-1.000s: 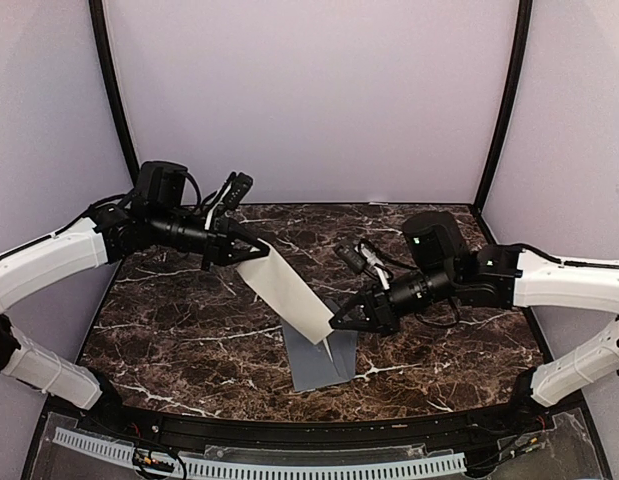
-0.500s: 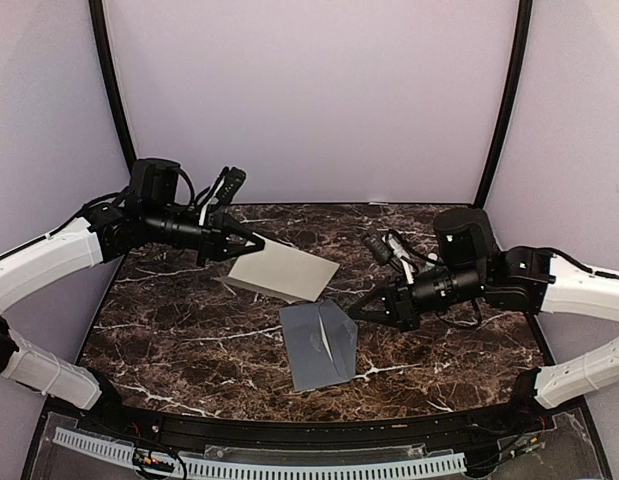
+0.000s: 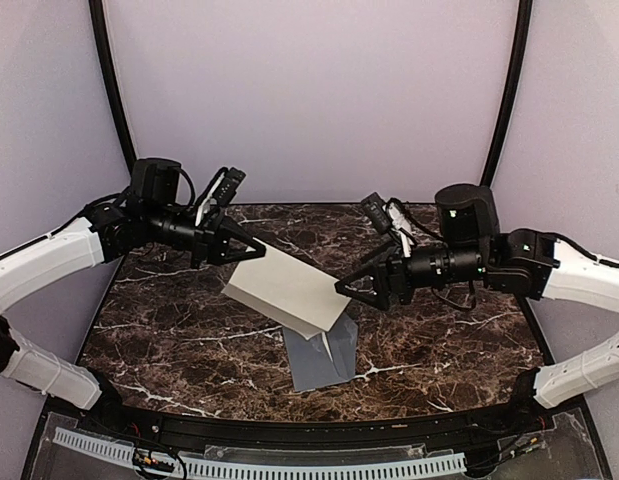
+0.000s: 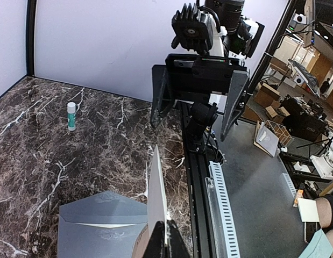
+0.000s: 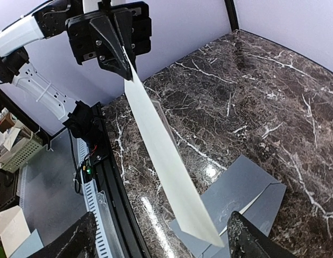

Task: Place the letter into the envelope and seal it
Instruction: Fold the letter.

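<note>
The cream letter (image 3: 289, 288) hangs slanted in the air, its upper left corner pinched in my shut left gripper (image 3: 251, 250). Its lower right end droops over the grey envelope (image 3: 319, 362), which lies flat on the marble with its flap open. In the left wrist view the letter (image 4: 157, 185) shows edge-on, rising from the left gripper (image 4: 167, 228), with the envelope (image 4: 96, 226) beneath. My right gripper (image 3: 351, 292) stands open at the letter's free end. In the right wrist view its fingers (image 5: 247, 239) straddle the letter (image 5: 163, 156) without touching it, above the envelope (image 5: 244, 185).
A small white glue stick (image 4: 71, 116) with a green cap stands upright on the marble table (image 3: 189, 330) toward the far right. Black frame posts stand at the back corners, and a black rail with a white cable duct (image 3: 259, 465) runs along the near edge.
The right gripper has gone from shut to open and swung back up-left to the letter's free end. The letter's free end is still in the air and now hangs over the envelope.
</note>
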You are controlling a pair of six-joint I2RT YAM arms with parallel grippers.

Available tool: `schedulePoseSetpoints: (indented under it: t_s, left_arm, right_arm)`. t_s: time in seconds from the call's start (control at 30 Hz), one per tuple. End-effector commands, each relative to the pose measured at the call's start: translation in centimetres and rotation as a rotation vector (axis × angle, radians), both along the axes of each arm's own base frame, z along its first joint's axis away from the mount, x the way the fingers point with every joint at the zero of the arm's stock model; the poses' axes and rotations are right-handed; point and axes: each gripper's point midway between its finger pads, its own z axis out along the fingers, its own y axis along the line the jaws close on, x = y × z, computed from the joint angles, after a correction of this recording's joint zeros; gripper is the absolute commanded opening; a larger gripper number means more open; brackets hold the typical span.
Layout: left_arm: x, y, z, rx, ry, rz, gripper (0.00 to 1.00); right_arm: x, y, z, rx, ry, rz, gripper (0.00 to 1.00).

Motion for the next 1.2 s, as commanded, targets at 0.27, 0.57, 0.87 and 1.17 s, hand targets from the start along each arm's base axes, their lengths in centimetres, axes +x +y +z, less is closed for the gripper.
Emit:
schedulePoseSetpoints:
  t_s: [0.27,0.57,0.87,1.17]
  left_arm:
    - [-1.5,-0.1,1.0,-0.059,0.042,-0.1,0.0]
    - [-0.9,-0.1,0.7,-0.043,0.025,-0.067,0.0]
    - [0.9,0.0,-0.3,0.005,-0.007,0.036,0.15]
    - [7.0,4.6,2.6,-0.032,-0.191,0.589,0.72]
  right_arm:
    - [-0.6,3.3,-0.7,-0.045,0.02,0.177,0.81]
    - [-0.8,4.1,-1.5,-0.06,0.052,0.21,0.23]
    - [-0.4,3.5,-1.3,-0.051,0.033,0.166,0.0]
    - [5.4,0.2,-3.0,-0.213,-0.062,-0.202,0.0]
